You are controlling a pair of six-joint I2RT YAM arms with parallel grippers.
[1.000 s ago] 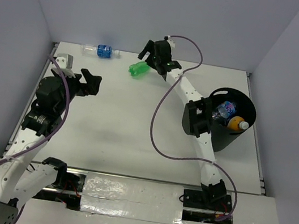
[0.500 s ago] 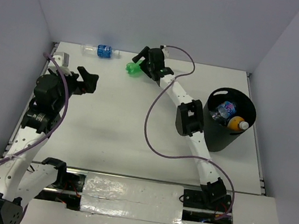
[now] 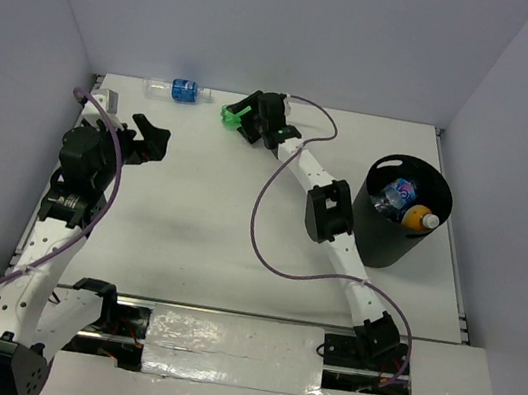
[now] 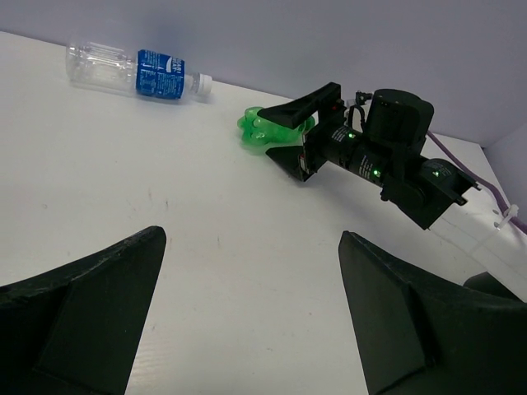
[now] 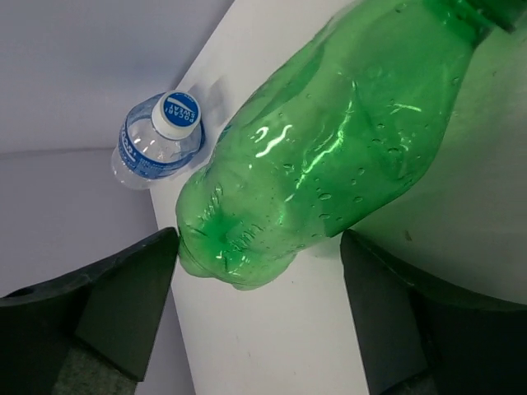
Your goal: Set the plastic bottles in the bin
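Observation:
A green bottle (image 3: 231,114) lies near the table's back edge. Its base end sits between the fingers of my right gripper (image 3: 241,119), which is open. In the right wrist view the green bottle (image 5: 329,140) fills the gap of the right gripper (image 5: 260,247); the left finger touches its base and the right finger stands just beside it. A clear bottle with a blue label (image 3: 178,90) lies further left by the back wall. The black bin (image 3: 394,246) stands at the right, holding an orange bottle (image 3: 416,219) and a clear blue-labelled one (image 3: 399,192). My left gripper (image 3: 155,139) hovers open and empty.
Grey walls close in the table at the back and on both sides. A purple cable (image 3: 258,219) loops off the right arm over the table's middle. The left wrist view shows the right gripper (image 4: 272,132) astride the green bottle (image 4: 257,132), with the clear bottle (image 4: 136,66) beyond.
My right gripper has moved left and down onto the green bottle and its jaws have narrowed around it. The bottle has shifted slightly left. My left arm has drawn back a little.

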